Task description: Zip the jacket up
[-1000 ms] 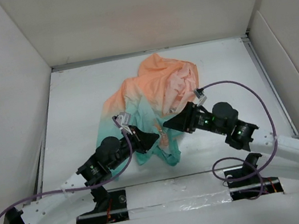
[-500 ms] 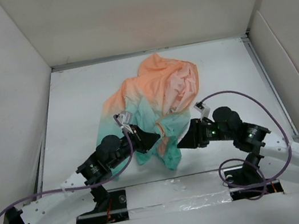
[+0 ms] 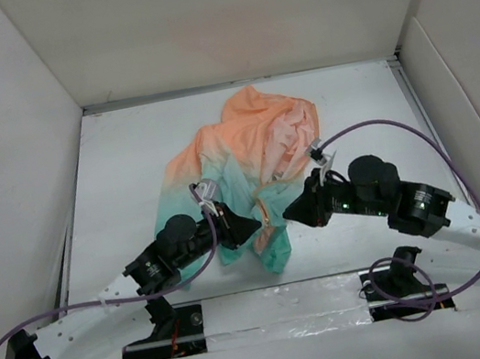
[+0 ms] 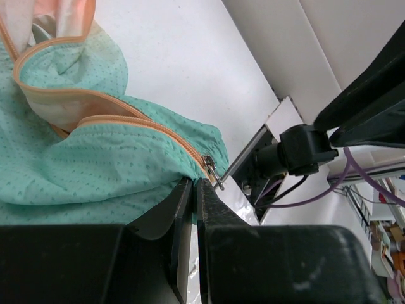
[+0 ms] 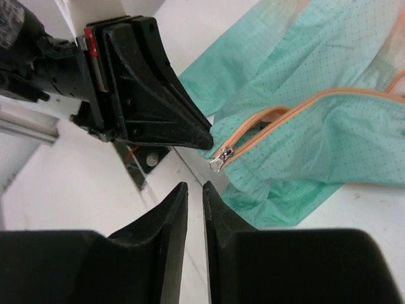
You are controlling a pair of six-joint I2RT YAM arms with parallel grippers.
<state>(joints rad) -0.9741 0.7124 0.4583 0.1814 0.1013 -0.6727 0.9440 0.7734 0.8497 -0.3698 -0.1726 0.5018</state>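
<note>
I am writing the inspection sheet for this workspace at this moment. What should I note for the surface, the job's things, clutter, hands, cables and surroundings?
Surface: white table, with a tape strip along the near edge.
Job's things: jacket crumpled mid-table, orange far side, teal near side; zipper mostly open, slider at the hem.
Clutter: nothing seen.
Hands: left hand pinches the teal hem beside the slider; right hand is slightly open, holds nothing and sits just short of the slider.
Cables: left cable and right cable, both purple, loop free of the jacket.
Surroundings: white walls on three sides.
</note>
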